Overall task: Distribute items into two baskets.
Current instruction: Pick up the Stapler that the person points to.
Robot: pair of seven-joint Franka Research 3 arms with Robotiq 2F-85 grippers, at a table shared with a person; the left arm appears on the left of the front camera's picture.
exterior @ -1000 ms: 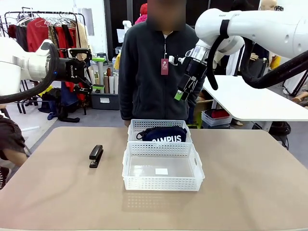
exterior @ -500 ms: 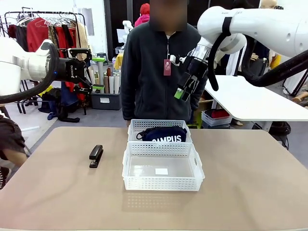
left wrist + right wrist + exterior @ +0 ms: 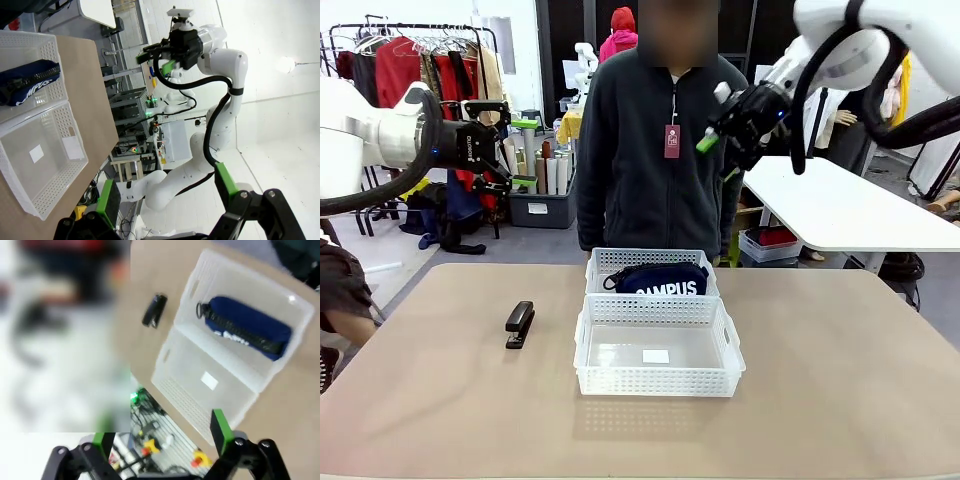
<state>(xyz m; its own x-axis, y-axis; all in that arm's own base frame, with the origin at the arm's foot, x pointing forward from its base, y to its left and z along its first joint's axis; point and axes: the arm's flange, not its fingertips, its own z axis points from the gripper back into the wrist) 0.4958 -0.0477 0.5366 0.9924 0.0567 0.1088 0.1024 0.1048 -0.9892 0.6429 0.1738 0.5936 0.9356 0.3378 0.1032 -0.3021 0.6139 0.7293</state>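
Pouch: navy CAMPUS pouch [image 3: 658,279] lies in far basket [image 3: 610,260] and fills most of it; this item looks sorted.
Stapler: black stapler [image 3: 519,324] lies flat on desk [image 3: 840,380], left of near basket [image 3: 660,380] and apart from it; not yet sorted.
Baskets: the two touch end to end at mid-desk. Near one holds nothing but a white sticker [image 3: 656,356] on its bottom, so it is likely meant for the stapler.
Left end effector [image 3: 523,152]: held high at far left, jaws wide apart, nothing held. It is on the stapler's side, so probably the one to fetch it.
Right end effector [image 3: 718,158]: held high at far right, jaws wide apart, empty, well clear of baskets.
Person [image 3: 655,170]: stands at far edge, behind baskets.
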